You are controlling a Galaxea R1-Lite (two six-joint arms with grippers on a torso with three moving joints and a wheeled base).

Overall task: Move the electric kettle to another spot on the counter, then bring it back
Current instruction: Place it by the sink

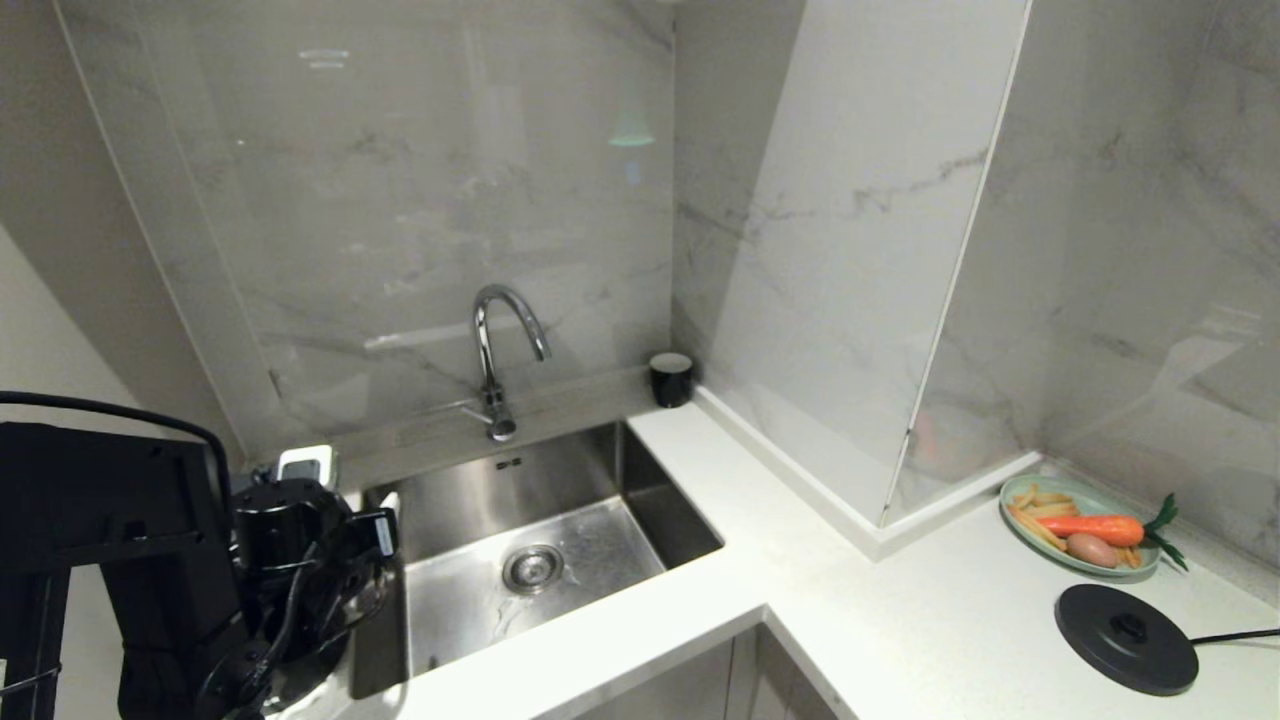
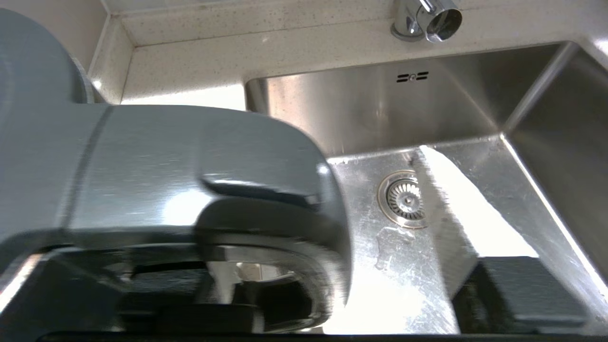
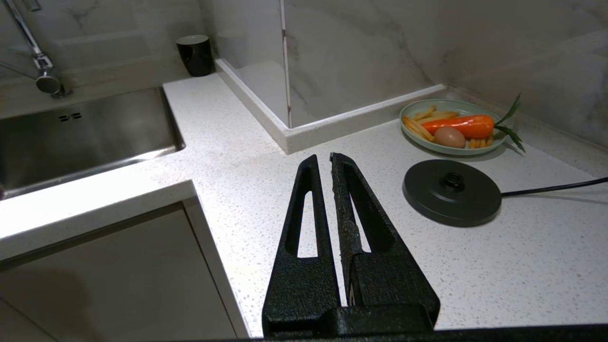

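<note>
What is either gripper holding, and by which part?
Apparently nothing: left gripper's visible finger stands clear of the glossy black electric kettle's loop handle; right gripper shut, empty.

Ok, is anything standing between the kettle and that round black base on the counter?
Nothing visible does. The electric kettle stands left of the sink, the base disc far right on the counter; only the sink basin and worktop lie between. The plate of food sits behind the disc, the black cup in the back corner.

The right gripper [image 3: 324,161], its 2 fingers nearly touching, fills the lower centre above the counter [image 3: 247,156]. Right of it lies a black base disc [image 3: 451,192]; a food plate [image 3: 453,126] upper right, sink [image 3: 80,133] upper left.
</note>
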